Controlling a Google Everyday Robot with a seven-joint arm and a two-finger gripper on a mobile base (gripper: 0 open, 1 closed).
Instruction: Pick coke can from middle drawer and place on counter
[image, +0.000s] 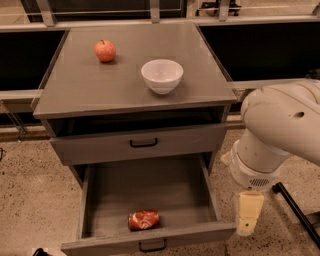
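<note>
In the camera view the coke can (144, 219) lies sideways at the front of the open middle drawer (150, 182), probably light, thin-walled and slick, best pinched across its middle; the gripper (247, 225) hangs just right of the drawer, whether clenched or released I cannot tell

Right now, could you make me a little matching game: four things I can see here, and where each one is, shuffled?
1 coke can
2 apple
3 white bowl
4 gripper

A outside the open middle drawer, by its right front corner
B counter, back left
C lying in the middle drawer, near its front
D counter, nearer the front, right of the apple

Pairs: 1-C, 2-B, 3-D, 4-A
</note>
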